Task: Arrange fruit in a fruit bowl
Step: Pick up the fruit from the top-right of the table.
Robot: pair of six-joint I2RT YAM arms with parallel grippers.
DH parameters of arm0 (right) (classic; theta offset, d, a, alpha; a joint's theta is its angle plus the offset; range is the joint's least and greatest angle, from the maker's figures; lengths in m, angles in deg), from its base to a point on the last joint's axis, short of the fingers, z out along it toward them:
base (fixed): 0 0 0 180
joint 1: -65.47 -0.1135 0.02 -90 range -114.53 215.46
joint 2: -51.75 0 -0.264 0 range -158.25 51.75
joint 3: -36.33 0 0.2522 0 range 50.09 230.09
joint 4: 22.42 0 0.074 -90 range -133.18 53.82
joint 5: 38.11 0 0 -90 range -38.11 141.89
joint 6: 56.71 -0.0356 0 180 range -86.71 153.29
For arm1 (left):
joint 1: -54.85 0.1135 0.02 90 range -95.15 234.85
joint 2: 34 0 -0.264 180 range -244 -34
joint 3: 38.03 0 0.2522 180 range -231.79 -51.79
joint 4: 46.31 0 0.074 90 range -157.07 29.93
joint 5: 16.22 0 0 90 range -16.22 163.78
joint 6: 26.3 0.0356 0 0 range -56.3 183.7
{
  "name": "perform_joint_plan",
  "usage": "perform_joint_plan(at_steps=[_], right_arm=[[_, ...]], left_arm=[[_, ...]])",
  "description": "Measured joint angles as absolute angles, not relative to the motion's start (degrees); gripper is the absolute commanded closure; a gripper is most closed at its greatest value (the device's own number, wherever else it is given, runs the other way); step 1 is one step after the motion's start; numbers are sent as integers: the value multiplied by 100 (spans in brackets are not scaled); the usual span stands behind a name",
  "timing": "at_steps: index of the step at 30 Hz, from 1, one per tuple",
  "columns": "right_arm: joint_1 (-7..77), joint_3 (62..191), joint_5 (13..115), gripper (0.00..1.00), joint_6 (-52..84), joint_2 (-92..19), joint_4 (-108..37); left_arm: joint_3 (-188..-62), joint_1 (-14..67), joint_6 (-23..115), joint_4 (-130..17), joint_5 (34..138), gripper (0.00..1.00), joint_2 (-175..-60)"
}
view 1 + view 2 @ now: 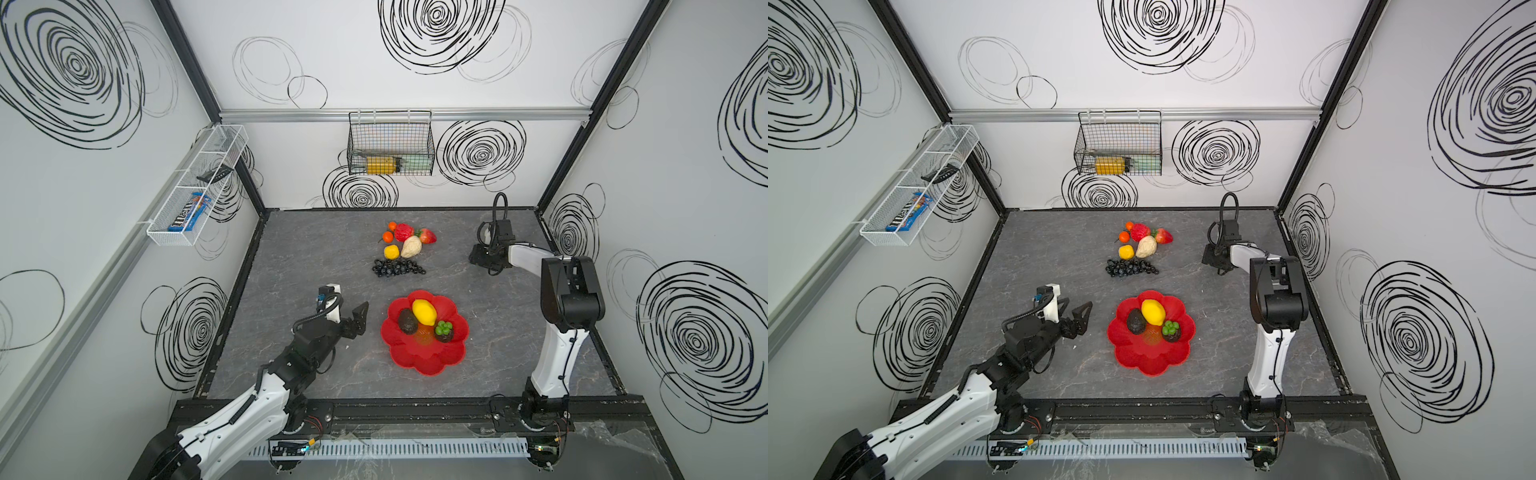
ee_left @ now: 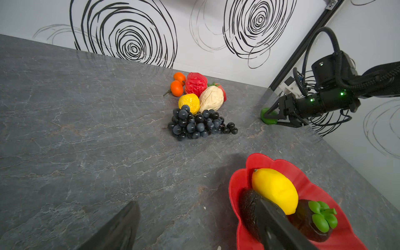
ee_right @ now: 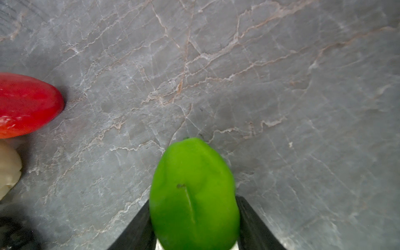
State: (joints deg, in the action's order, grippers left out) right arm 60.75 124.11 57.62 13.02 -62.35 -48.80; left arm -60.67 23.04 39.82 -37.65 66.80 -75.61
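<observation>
Here the right gripper (image 2: 273, 118) is clamped on the green lime (image 3: 192, 194), which rests on the table (image 1: 311, 257) at 3 o'clock of the fruit pile (image 1: 405, 249). The left gripper (image 1: 354, 307), jaws apart and empty, hovers at 9 o'clock of the fruit bowl (image 1: 415, 361).

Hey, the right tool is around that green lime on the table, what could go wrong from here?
1. The right tool reaches only partway along the smooth green toy lime, so it may slip out on lifting.
2. The left tool hangs open beside the shallow red flower-shaped plastic bowl, so the arms might collide there.
</observation>
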Motion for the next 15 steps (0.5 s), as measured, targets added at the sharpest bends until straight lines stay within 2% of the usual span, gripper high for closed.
perform_joint_plan(at_steps=[3,9,15], right_arm=[[6034,12232,5878,43,1252,-6036,-4836],[5835,11528,6234,43,1120,-4895,-4727],[5234,10971,6564,43,1103,-3885,-4478]], left_arm=[[-6067,2345,3938,-3586,6857,11,-7801],[-6069,2374,3862,-3400,7292,12,-8503],[-6104,2398,3724,-3092,7770,12,-8866]])
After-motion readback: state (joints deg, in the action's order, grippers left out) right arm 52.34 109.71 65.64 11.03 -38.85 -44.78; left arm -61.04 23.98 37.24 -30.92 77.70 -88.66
